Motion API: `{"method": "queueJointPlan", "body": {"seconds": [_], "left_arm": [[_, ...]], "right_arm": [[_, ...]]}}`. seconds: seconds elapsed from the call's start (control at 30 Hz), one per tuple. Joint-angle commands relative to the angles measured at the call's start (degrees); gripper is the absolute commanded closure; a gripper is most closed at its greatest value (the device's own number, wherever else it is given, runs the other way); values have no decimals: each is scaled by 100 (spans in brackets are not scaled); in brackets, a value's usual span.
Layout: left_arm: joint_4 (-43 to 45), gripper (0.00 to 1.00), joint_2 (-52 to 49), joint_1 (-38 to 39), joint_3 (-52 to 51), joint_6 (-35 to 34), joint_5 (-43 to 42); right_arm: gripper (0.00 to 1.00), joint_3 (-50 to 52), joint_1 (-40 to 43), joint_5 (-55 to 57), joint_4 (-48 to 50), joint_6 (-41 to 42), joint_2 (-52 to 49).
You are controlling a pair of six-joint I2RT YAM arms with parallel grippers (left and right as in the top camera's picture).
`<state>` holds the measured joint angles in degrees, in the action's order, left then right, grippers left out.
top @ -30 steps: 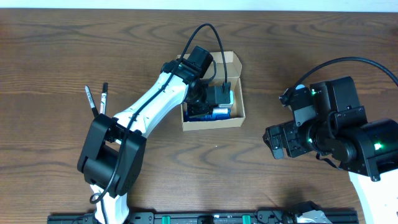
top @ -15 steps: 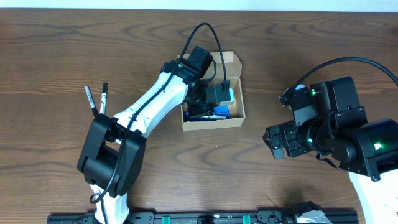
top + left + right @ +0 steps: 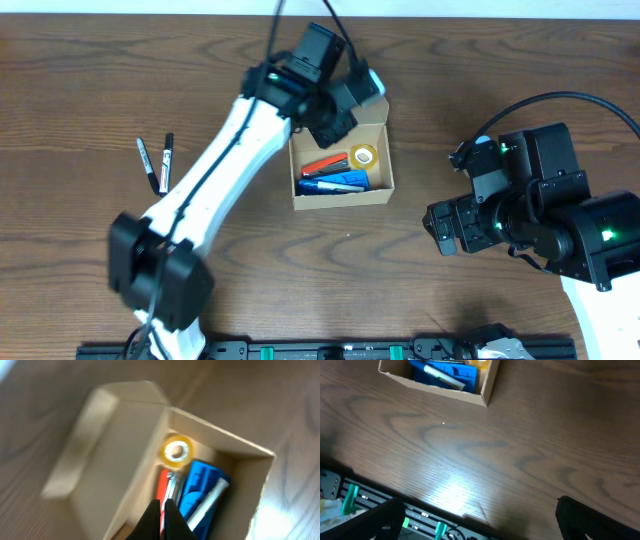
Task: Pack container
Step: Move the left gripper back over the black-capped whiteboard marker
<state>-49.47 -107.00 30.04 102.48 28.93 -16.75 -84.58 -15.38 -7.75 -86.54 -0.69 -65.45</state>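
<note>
The container is a tan cardboard box, open, with its flap lid standing at the far side. Inside lie a red stapler, a blue item and a yellow tape roll. My left gripper hovers above the box's far left corner. The left wrist view shows its fingers shut and empty over the box wall, with the tape roll and the red stapler below. My right gripper is open and empty, to the right of the box.
Two black markers lie on the wooden table at the left. The right wrist view shows the box's near wall, bare table and the table's front rail. The right gripper's fingers frame that view.
My left gripper has lifted out of the box and moved toward its far side. The red stapler, blue item and tape roll inside now show. The right arm has not moved.
</note>
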Motion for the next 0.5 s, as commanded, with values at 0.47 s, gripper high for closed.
{"method": "queueJointPlan", "body": {"seconds": [0.47], "left_arm": [[-1303, 94, 1145, -2583, 144, -2356, 1257]], "right_arm": [[1, 0, 39, -17, -9, -24, 28]]}}
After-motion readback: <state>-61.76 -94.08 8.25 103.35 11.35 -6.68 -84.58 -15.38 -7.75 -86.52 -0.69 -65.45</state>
